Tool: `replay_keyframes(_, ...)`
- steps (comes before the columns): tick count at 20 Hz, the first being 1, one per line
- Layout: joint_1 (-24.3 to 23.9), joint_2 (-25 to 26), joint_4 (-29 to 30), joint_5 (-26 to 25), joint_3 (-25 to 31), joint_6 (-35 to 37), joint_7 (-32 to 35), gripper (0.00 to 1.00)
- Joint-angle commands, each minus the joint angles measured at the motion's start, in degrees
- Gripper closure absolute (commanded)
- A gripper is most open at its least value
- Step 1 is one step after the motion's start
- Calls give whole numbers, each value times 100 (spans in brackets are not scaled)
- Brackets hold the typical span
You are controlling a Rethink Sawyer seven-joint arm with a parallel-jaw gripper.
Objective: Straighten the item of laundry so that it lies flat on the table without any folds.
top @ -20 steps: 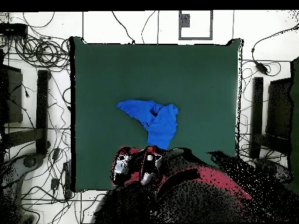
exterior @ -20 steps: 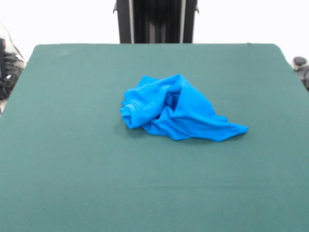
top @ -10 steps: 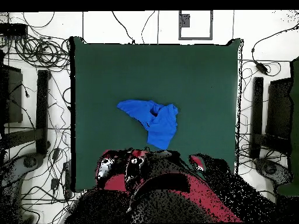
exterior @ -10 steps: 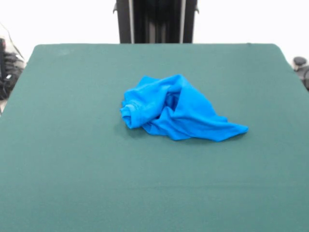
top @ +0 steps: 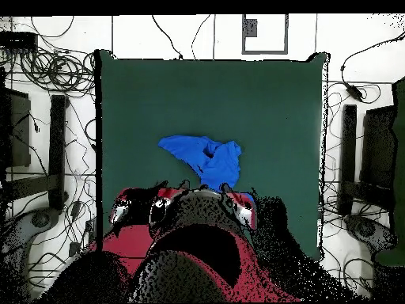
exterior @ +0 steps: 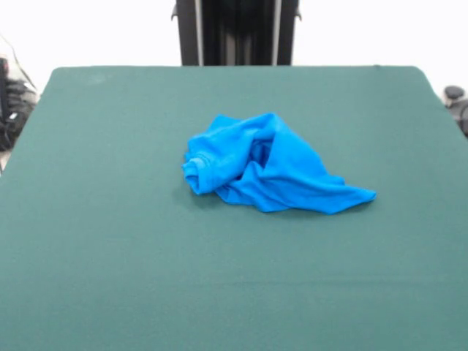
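T-shirt [exterior: 267, 164] crumpled, bright blue

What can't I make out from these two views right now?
- Gripper: absent from the front view; overhead, the red and black arm fills the bottom, and no fingers can be picked out.
- T-shirt: its edge nearest the robot is covered by the arm overhead; bunched folds hide sleeves and collar in both views.
- Table: the arm covers its robot-side edge overhead.
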Motion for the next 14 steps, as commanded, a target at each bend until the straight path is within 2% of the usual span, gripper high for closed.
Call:
replay_keyframes(1,228,626,1362,-325,-53,-696,994,0)
replay_keyframes(7,303,808,1670,-326,-75,-1504,1145,0)
replay_keyframes(14,388,1117,1742,-391,-132,-2033,1237,0)
